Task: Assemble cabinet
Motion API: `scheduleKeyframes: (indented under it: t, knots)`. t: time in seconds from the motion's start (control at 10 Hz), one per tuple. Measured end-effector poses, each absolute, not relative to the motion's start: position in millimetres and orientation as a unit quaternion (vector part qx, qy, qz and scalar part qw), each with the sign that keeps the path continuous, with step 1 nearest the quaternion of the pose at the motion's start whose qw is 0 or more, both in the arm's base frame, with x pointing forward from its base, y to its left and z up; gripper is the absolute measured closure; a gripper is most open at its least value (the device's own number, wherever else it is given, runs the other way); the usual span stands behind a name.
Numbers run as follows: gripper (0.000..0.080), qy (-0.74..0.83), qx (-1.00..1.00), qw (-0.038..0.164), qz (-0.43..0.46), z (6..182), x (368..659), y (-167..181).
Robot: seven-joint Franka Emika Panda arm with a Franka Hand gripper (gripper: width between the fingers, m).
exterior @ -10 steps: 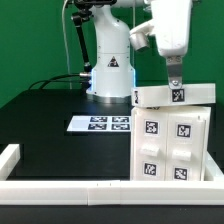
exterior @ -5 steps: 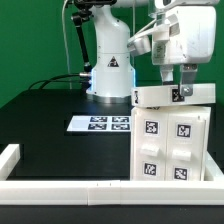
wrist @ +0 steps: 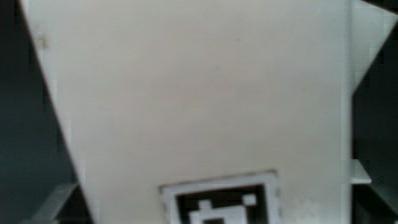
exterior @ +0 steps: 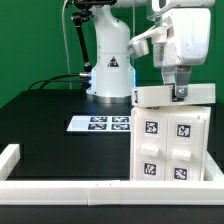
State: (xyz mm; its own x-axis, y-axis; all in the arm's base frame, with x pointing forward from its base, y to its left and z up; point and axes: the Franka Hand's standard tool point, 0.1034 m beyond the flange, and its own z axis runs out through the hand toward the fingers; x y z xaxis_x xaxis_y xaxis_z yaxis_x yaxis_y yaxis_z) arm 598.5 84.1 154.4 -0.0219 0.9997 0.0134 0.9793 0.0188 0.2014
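Note:
The white cabinet [exterior: 172, 145] stands at the exterior view's right, its front blocks carrying several black-and-white tags. A flat white top panel [exterior: 150, 96] lies across its upper end. My gripper [exterior: 180, 93] reaches down onto this panel near its tag. In the wrist view the panel [wrist: 196, 90] fills the frame, with its tag [wrist: 222, 200] low in the picture. Dark fingers [wrist: 64, 202] show at both lower corners, against the panel's edges. The jaws are still closing on the panel.
The marker board [exterior: 101, 124] lies flat on the black table in front of the arm's base [exterior: 110, 70]. White border rails run along the near edge [exterior: 70, 188] and at the exterior view's left [exterior: 10, 155].
The hand has turned about its vertical axis, from narrow side-on to broad-on, and shifted slightly down. The top panel and the cabinet have not visibly moved.

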Motion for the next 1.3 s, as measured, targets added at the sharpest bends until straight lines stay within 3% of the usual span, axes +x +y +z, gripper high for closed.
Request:
scheduleKeyframes:
  t: [0.2, 0.8, 1.3]
  knots:
    - [0.0239, 0.708, 0.699, 0.066, 0.077, 154.4, 598.5, 84.0]
    - [0.0239, 0.410, 0.907, 0.026, 0.088, 154.4, 595.9, 84.1]
    - [0.0239, 0.253, 0.963, 0.008, 0.093, 154.1, 595.8, 84.1]
